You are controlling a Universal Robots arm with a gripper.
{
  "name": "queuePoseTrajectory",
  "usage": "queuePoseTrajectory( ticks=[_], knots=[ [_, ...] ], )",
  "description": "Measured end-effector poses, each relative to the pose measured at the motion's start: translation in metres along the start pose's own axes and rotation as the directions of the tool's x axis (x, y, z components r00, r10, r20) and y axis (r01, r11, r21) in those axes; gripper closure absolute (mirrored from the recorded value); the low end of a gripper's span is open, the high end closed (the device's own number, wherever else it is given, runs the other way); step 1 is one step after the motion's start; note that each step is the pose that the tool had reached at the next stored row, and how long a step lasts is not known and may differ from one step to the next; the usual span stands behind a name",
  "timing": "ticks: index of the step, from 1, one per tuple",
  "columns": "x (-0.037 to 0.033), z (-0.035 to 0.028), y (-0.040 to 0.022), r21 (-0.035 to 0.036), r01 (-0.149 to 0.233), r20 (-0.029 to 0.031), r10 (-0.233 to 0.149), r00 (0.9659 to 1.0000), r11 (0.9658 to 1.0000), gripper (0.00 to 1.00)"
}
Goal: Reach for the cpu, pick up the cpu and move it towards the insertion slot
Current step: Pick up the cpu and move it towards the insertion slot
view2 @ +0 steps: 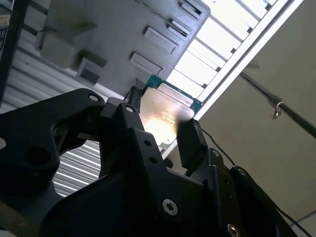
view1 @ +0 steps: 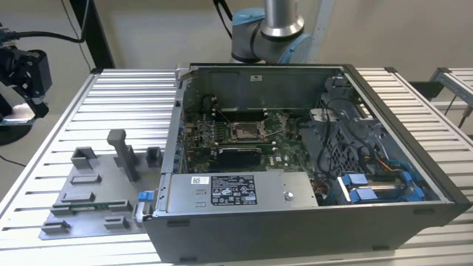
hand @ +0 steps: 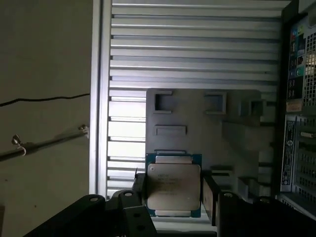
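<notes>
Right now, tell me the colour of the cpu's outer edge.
The cpu has a teal-green edge around a pale silvery lid, clearest in the first wrist view.

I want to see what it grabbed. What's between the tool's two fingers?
The cpu, a flat silvery square, sits between the tool's fingers, in both wrist views.

Gripped cpu (hand: 174, 190) in end effector (hand: 174, 194)
</notes>
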State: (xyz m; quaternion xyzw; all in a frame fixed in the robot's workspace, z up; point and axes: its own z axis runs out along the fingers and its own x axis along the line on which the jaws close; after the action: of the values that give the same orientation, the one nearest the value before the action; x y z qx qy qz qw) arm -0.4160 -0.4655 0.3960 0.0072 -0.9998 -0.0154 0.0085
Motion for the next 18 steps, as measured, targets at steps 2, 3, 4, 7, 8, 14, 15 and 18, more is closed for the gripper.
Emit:
queuePoseTrajectory(
  ticks=[2, 3, 4, 7, 8, 14, 15, 18],
  knots=[
    [0.0001, -0.0046, 0.0001, 0.0000, 0.000, -0.0001, 0.000, 1.0000, 1.0000, 1.00],
    [0.0001, -0.0070, 0.0002, 0.0000, 0.000, 0.0000, 0.000, 1.0000, 1.0000, 1.00],
    [0.0002, -0.0094, 0.0003, 0.0000, 0.000, -0.0001, 0.000, 1.0000, 1.0000, 1.00],
    [0.0003, -0.0167, 0.0005, 0.0000, 0.000, -0.0001, 0.000, 1.0000, 1.0000, 1.00],
    [0.0003, -0.0191, 0.0006, 0.0000, 0.000, 0.0000, 0.000, 1.0000, 1.0000, 1.00],
    [0.0004, -0.0244, 0.0007, -0.0002, 0.000, 0.0002, 0.000, 1.0000, 1.0000, 1.00],
    [0.0004, -0.0244, 0.0007, -0.0002, 0.000, 0.0001, 0.000, 1.0000, 1.0000, 1.00],
    [0.0004, -0.0245, 0.0008, -0.0001, 0.000, -0.0001, 0.000, 1.0000, 1.0000, 1.00]
  ],
)
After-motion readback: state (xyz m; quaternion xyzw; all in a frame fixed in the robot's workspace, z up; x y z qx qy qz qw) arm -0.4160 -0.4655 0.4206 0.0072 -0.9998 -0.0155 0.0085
